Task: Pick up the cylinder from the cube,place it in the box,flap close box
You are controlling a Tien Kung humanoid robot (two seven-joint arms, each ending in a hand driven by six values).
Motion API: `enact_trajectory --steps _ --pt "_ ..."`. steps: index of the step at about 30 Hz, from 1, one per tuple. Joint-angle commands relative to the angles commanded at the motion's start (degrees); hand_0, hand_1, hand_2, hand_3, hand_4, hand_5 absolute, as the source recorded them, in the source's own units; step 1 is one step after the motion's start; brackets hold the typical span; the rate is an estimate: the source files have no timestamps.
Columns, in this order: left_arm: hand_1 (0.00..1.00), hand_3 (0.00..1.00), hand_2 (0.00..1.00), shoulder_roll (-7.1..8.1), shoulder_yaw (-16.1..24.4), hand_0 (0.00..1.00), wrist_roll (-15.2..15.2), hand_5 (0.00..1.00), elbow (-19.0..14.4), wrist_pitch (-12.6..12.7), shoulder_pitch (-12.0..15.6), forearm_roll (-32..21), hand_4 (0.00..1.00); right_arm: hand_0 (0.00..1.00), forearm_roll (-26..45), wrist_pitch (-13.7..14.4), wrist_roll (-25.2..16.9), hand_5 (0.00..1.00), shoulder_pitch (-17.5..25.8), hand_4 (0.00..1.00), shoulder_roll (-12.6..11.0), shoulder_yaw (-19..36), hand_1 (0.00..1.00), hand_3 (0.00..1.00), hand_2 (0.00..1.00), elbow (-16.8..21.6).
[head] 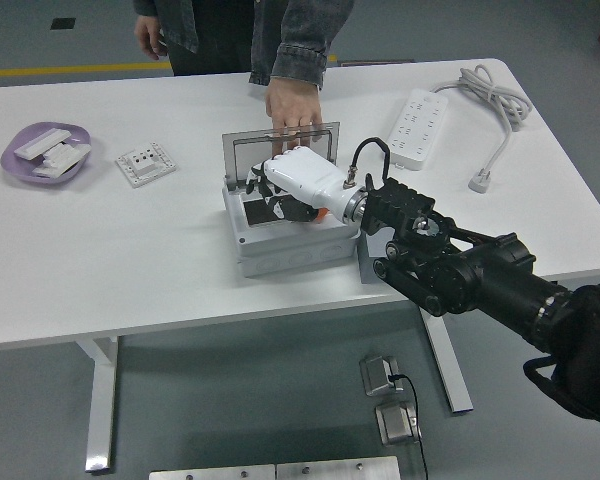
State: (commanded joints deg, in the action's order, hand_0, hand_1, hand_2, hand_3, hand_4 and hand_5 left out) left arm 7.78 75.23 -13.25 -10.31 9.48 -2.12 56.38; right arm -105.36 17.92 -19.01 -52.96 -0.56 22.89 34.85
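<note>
A grey box [285, 248] stands open mid-table, its clear lid [280, 150] upright at the back. My right hand [280, 195], white-shelled, reaches in over the box's opening from the right. A sliver of the orange cylinder [322, 212] shows under the palm, inside the box; whether the hand still holds it is hidden. A person's hand [293, 105] is behind the lid, its fingers showing through it. The grey cube [366, 264] sits against the box's right side, mostly covered by my forearm.
A purple dish [20, 160] with white parts and a white socket plate [145, 163] lie at the left. At the back right sits a white power strip [418, 128] with its cable. The person stands at the far edge.
</note>
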Motion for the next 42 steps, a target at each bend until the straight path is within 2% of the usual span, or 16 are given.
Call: enact_trajectory --steps 1,2,7,8,13,14,18,21,31,32,37,38,42 --pt "0.549 0.622 0.541 -0.04 -0.03 0.638 0.01 0.155 0.00 -0.02 0.03 -0.06 0.607 0.370 0.08 -0.04 0.04 0.002 0.07 0.002 -0.09 0.11 0.461 0.621 0.584 0.16" --pt "0.549 0.622 0.542 -0.10 -0.04 0.637 0.02 0.156 0.00 -0.02 0.08 -0.11 0.606 0.368 0.18 -0.10 0.11 0.081 0.16 0.002 -0.22 0.30 0.472 0.643 0.599 0.41" --pt "0.549 0.622 0.542 -0.45 -0.11 0.637 -0.03 0.156 0.00 -0.08 0.46 -0.34 0.606 0.368 0.45 -0.29 0.49 0.081 0.70 0.002 -1.13 2.57 0.472 0.643 0.599 2.75" --pt "0.549 0.623 0.542 -0.56 -0.13 0.637 -0.08 0.157 0.00 -0.11 0.57 -0.38 0.605 0.365 0.35 -0.34 0.69 0.173 0.84 0.115 -1.52 3.47 0.471 0.660 0.608 3.91" --pt "0.549 0.623 0.542 -0.81 0.04 0.637 -0.02 0.157 0.00 -0.13 0.84 -0.51 0.605 0.365 0.08 -1.05 1.88 0.173 1.28 0.115 -3.25 5.63 0.471 0.660 0.608 8.77" --pt "0.549 0.623 0.541 -0.84 0.10 0.637 0.02 0.158 0.00 -0.13 0.88 -0.54 0.604 0.354 0.18 -1.28 2.20 0.194 1.38 0.156 -3.71 5.96 0.470 0.665 0.608 9.95" --pt "0.549 0.623 0.541 -0.95 0.25 0.637 0.16 0.158 0.00 -0.14 0.98 -0.62 0.604 0.354 1.16 -2.05 3.13 0.194 1.48 0.156 -4.81 6.97 0.470 0.665 0.608 13.78" --pt "0.548 0.622 0.541 -1.02 0.29 0.637 0.28 0.157 0.00 -0.17 1.02 -0.72 0.605 0.353 2.00 -2.56 3.55 0.187 1.26 0.168 -4.86 7.66 0.472 0.666 0.610 14.31" --pt "0.546 0.622 0.541 -0.86 0.59 0.637 0.36 0.159 0.00 -0.19 1.13 -0.94 0.605 0.348 2.23 -6.19 5.52 0.198 -0.35 0.196 -3.79 11.59 0.473 0.672 0.614 11.49" --pt "0.546 0.621 0.541 -0.84 0.64 0.637 0.32 0.160 0.00 -0.19 1.15 -0.90 0.603 0.339 2.27 -6.43 5.60 0.291 -0.55 0.445 -3.70 12.10 0.485 0.682 0.626 11.26" --pt "0.546 0.621 0.541 -0.83 0.78 0.637 0.28 0.160 0.00 -0.17 1.22 -0.80 0.603 0.339 2.46 -6.70 5.74 0.291 -1.21 0.445 -3.52 13.72 0.485 0.682 0.626 10.63" --pt "0.546 0.621 0.539 -0.83 0.81 0.637 0.27 0.161 0.00 -0.17 1.22 -0.76 0.602 0.586 2.57 -6.71 5.74 0.585 -1.34 0.848 -3.50 13.97 0.607 0.775 0.696 10.40" --pt "0.546 0.621 0.539 -0.78 0.86 0.637 0.24 0.161 0.00 -0.17 1.19 -0.67 0.602 0.586 3.15 -6.84 5.61 0.585 -1.81 0.848 -3.20 14.75 0.607 0.775 0.696 8.69"
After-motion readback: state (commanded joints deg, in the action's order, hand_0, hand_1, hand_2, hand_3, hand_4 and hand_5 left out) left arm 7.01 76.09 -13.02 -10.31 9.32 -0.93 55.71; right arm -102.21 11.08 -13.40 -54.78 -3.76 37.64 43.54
